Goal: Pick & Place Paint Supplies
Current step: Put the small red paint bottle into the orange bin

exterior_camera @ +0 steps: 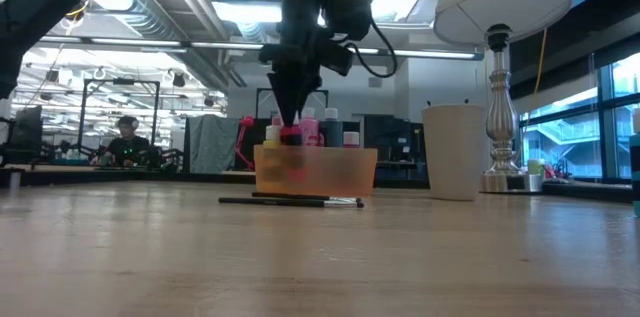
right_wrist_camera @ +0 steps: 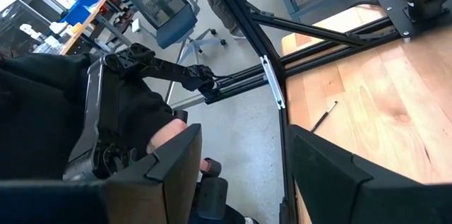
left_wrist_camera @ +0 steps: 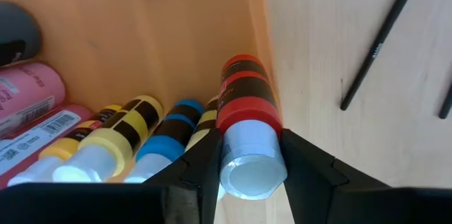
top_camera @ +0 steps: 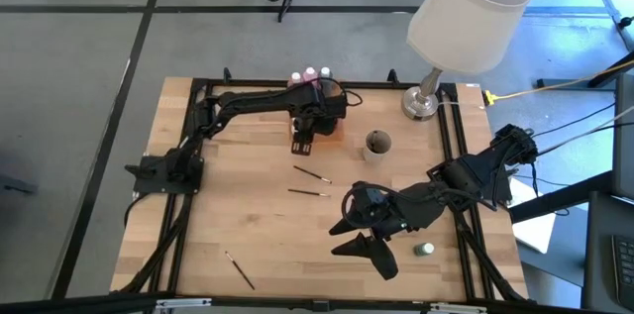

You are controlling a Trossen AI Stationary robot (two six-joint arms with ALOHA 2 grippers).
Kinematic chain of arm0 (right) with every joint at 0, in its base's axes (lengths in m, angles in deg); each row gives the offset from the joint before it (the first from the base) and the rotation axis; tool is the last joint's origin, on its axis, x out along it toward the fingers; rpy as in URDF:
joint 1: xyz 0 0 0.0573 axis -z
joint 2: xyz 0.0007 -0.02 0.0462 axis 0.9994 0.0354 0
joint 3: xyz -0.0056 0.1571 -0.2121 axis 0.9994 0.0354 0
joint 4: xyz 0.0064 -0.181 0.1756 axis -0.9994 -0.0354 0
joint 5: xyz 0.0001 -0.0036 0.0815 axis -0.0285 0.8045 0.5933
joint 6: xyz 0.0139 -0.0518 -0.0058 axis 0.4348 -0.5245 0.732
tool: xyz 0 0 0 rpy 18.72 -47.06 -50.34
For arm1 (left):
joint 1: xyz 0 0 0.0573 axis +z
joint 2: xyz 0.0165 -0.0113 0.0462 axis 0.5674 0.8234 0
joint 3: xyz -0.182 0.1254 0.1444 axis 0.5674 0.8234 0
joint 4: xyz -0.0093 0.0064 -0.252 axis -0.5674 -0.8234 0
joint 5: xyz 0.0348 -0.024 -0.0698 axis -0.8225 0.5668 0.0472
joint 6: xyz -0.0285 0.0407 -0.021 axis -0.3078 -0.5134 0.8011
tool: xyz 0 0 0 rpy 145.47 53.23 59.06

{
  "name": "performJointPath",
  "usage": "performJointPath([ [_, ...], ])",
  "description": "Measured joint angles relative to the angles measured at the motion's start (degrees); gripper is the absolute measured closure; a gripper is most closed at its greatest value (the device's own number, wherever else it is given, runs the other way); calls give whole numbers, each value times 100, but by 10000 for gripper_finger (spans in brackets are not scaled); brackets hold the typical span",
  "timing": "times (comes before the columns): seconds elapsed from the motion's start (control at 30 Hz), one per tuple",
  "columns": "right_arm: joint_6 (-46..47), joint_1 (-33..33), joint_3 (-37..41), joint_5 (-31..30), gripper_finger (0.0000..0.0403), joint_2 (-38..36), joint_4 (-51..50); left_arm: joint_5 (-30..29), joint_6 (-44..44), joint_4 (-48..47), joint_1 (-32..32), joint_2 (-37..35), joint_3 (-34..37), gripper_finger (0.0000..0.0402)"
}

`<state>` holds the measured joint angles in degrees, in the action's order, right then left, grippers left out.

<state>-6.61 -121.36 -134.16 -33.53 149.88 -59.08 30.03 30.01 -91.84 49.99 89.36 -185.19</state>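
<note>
Clamping a red paint bottle (left_wrist_camera: 246,104) between its fingers, the left gripper (top_camera: 303,142) is seen at upper centre of the high view, over the orange tray (exterior_camera: 362,170). The bottle is held just inside the tray's wall, beside yellow and blue bottles (left_wrist_camera: 131,136). Pink bottles (top_camera: 310,76) are seen at the tray's far edge. Two paintbrushes (top_camera: 311,173) lie on the table (top_camera: 267,245) below the tray, a third (top_camera: 239,269) at lower left. The right gripper (top_camera: 369,249), at lower right of centre, is held with jaws apart and empty, a green bottle (top_camera: 424,250) standing just beside it.
</note>
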Motion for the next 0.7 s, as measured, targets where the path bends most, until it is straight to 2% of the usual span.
performJointPath([
  [0.7, 2, -1, 0, 4, 190, 0, -132, 34, -270, -114, 86, 117, 4, 279],
])
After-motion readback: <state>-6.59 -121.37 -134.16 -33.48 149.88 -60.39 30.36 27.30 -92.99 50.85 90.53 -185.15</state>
